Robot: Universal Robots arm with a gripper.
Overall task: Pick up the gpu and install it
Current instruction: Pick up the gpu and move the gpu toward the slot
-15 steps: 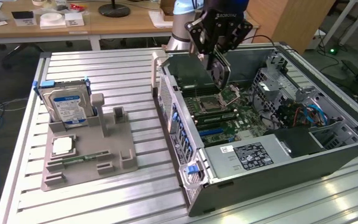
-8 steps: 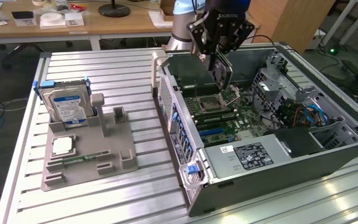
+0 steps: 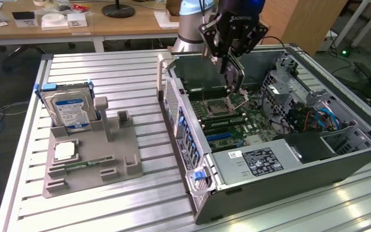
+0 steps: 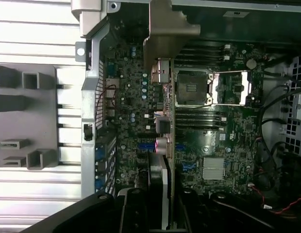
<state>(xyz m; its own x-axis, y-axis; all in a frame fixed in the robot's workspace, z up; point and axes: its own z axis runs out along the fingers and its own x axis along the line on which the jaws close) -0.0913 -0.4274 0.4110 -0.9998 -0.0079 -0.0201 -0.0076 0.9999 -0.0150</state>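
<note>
One gripper (image 3: 229,65) on the Universal Robots arm is clamping the gpu (image 3: 235,84), with its fingers pressing on the card's two flat faces. In the exterior view the thin black card is hanging on edge below the gripper, inside the open computer case (image 3: 289,193) and above the motherboard (image 3: 237,133), high over the CPU socket (image 3: 216,107). The card's lower edge is not touching the board.

In the wrist view the gpu (image 4: 164,145) is showing edge-on, running away from the gripper (image 4: 162,211) across the motherboard (image 4: 228,141), just beside the CPU socket (image 4: 192,87). Its grey metal bracket is pointing at the case's solid side wall.

The case is lying on its side on the slatted metal worktop (image 3: 108,72), with a power supply (image 3: 256,162) sitting at its near end. Towards the exterior view's left, well apart from the case, a grey holder (image 3: 118,154) is resting on the worktop, and a hard drive (image 3: 69,108) with a blue-white label is standing upright in it.
</note>
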